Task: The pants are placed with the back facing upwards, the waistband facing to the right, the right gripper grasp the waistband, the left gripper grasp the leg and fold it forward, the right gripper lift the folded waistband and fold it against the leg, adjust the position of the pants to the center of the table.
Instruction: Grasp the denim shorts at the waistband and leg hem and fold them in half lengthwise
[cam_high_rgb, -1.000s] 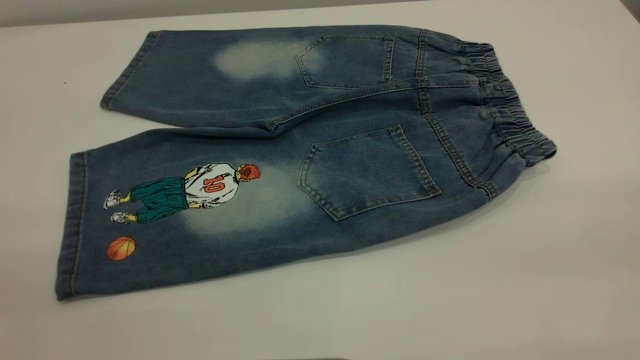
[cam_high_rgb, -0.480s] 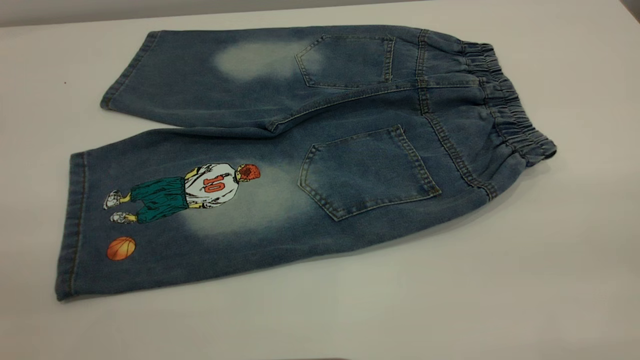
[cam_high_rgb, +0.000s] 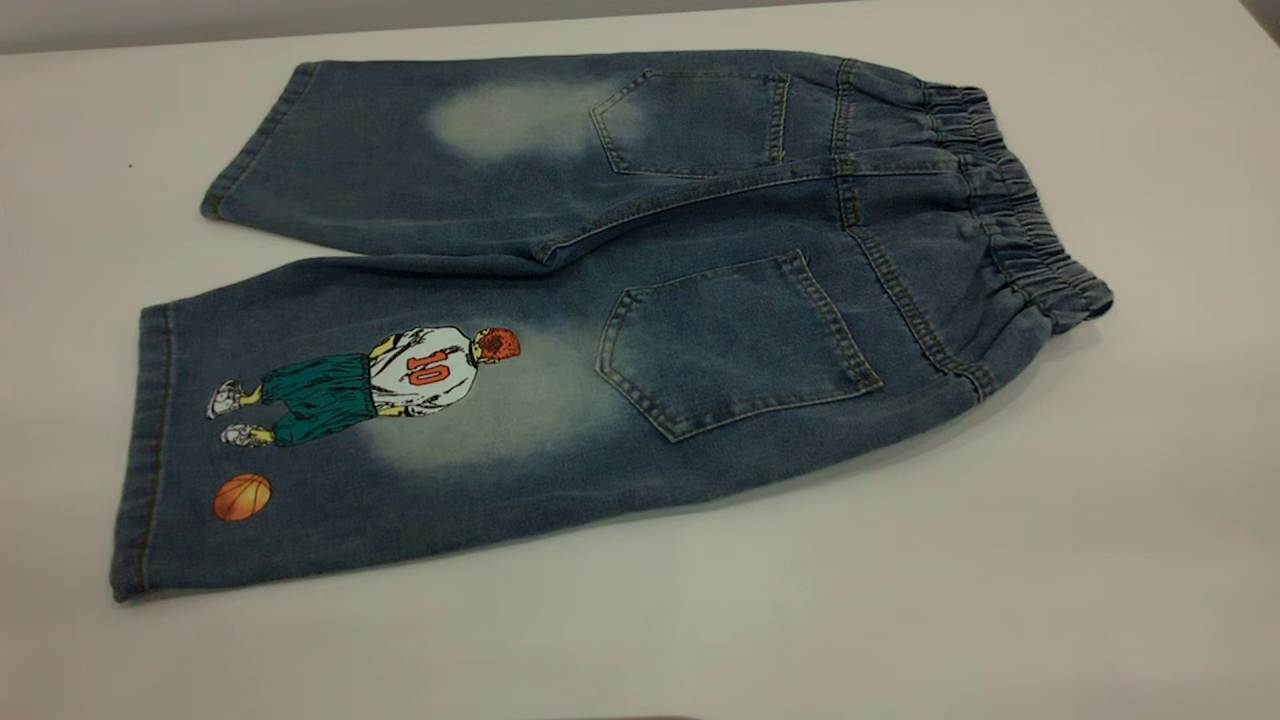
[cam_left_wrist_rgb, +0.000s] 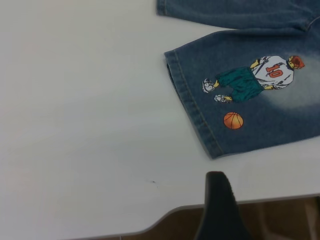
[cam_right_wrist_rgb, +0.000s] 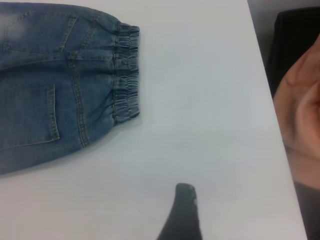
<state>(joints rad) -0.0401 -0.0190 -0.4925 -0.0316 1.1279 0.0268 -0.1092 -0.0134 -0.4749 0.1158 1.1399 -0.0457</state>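
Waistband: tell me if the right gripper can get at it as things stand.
Probably yes. In the right wrist view the waistband lies flat and uncovered at the pants' end, with only bare table between it and the right gripper. Nothing rests on it. Part of a person shows beyond the table edge.

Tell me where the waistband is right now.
In the exterior view the waistband is the right end of the pants, which lie flat on the table; bare tabletop lies beyond it, and nothing touches it.
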